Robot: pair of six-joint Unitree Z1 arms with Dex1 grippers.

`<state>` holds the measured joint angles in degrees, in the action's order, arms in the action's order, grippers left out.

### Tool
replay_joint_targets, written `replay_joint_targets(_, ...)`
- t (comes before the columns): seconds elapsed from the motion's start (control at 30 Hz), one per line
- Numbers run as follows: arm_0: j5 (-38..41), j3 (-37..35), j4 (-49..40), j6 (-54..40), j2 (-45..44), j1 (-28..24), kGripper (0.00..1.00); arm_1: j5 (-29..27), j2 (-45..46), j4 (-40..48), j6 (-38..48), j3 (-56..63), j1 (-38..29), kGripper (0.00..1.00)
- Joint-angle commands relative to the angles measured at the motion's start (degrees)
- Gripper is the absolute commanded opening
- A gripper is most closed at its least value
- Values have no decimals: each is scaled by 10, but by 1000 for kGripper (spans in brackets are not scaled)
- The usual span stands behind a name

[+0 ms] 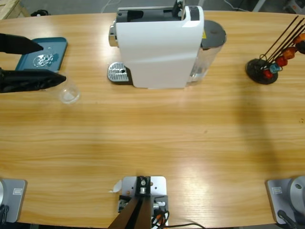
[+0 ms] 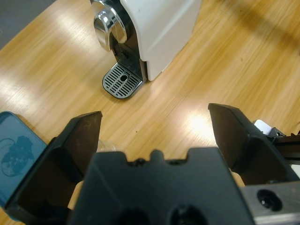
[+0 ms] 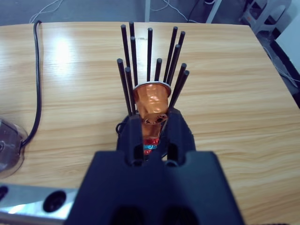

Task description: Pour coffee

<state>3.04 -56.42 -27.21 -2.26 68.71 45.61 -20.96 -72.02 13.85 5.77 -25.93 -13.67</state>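
A white coffee machine (image 1: 157, 43) stands at the table's back middle, with its metal drip tray (image 1: 119, 73) at its left end. A clear cup (image 1: 69, 93) stands on the wood at the left; the coffee is out of view. My left gripper (image 1: 53, 63) comes in from the left edge, open, and the cup sits just past its nearer jaw's tip, outside the jaws. The left wrist view shows the left gripper (image 2: 154, 115) held wide, facing the spout and drip tray (image 2: 122, 80). My right gripper (image 3: 155, 119) is closed on an orange capsule (image 3: 151, 98) at a rack.
A teal tray (image 1: 45, 47) with a pale pattern lies at the back left, under the far jaw. The capsule rack (image 1: 262, 71) of black rods stands at the far right. A black cable (image 3: 38, 79) runs over the table near the machine's water tank (image 1: 212, 47).
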Motion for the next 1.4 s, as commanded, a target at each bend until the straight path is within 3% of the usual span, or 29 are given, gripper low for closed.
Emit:
replay_joint_targets(0.03, -1, 28, 8, 6, -16, 4, 1000, -1, 35, -31, -13, -17, 8, 0)
replay_joint_targets(0.83, 2, 34, 13, 10, -7, 4, 1000, -9, 104, -126, -55, -109, 6, 0)
replay_joint_targets(0.93, 2, 35, 13, 10, -7, 4, 1000, 64, 123, -140, -68, -125, -13, 0)
replay_joint_targets(1.1, 2, 38, 12, 6, -12, 4, 1000, 280, 117, -200, -113, -162, -84, 0)
replay_joint_targets(1.27, -3, 48, -34, -8, -43, 4, 1000, 329, 84, -264, -148, -232, -166, 0)
replay_joint_targets(1.4, -13, 51, -74, -20, -85, 4, 1000, 444, 23, -285, -175, -302, -209, 0)
